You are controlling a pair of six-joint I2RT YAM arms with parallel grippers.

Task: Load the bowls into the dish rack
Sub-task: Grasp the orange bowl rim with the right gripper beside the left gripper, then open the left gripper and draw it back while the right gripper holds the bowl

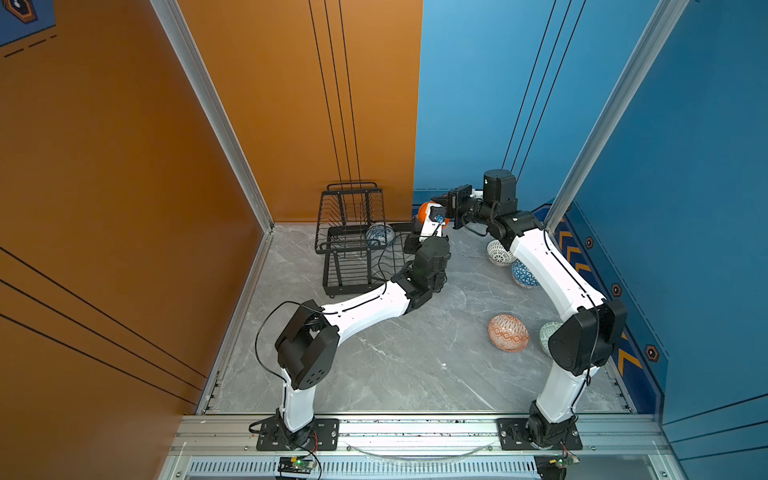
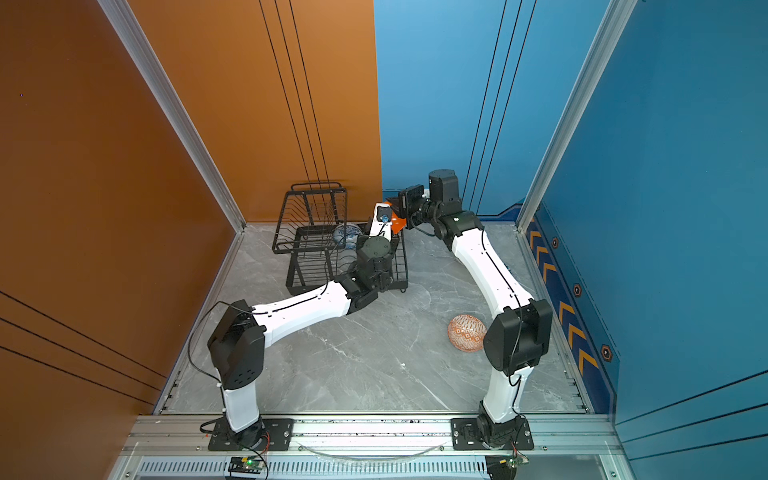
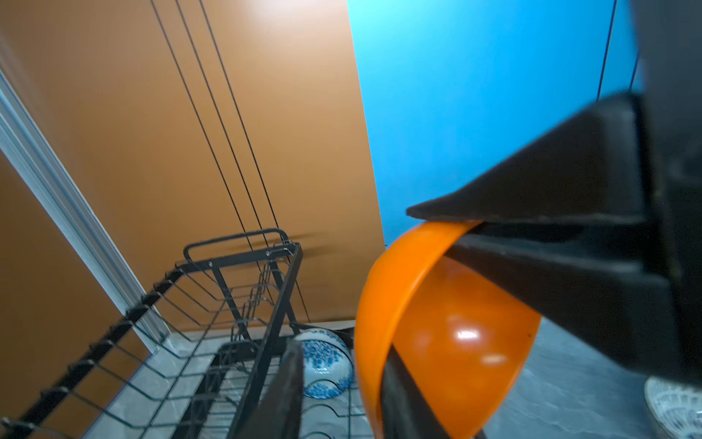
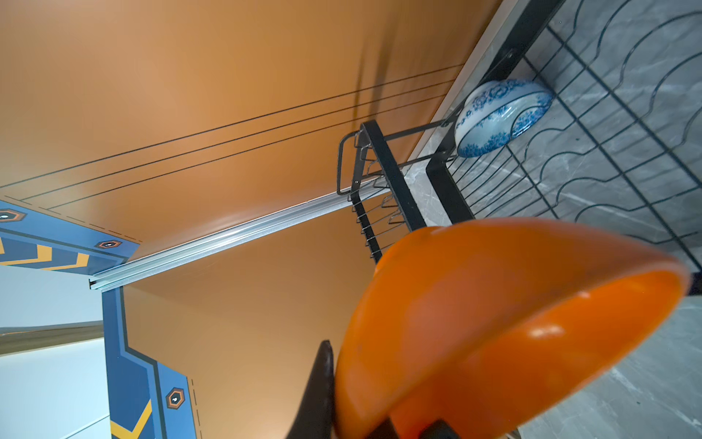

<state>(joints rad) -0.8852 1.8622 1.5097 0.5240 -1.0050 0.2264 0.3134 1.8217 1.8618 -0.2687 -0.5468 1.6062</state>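
My right gripper (image 1: 439,202) is clamped on the rim of the orange bowl (image 3: 456,342), holding it tilted just beside the right end of the rack (image 3: 235,262). My left gripper (image 3: 343,347) stands parted astride that rim. The blue-flowered bowl (image 3: 323,361) sits in the rack.

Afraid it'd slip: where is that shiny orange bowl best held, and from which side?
Take the plain orange bowl by its rim, one finger inside and one outside, as the right hand pinches it. Its rounded glossy wall gives no flat to clamp. Likely best from the side away from the dish rack, leaving the far edge free.
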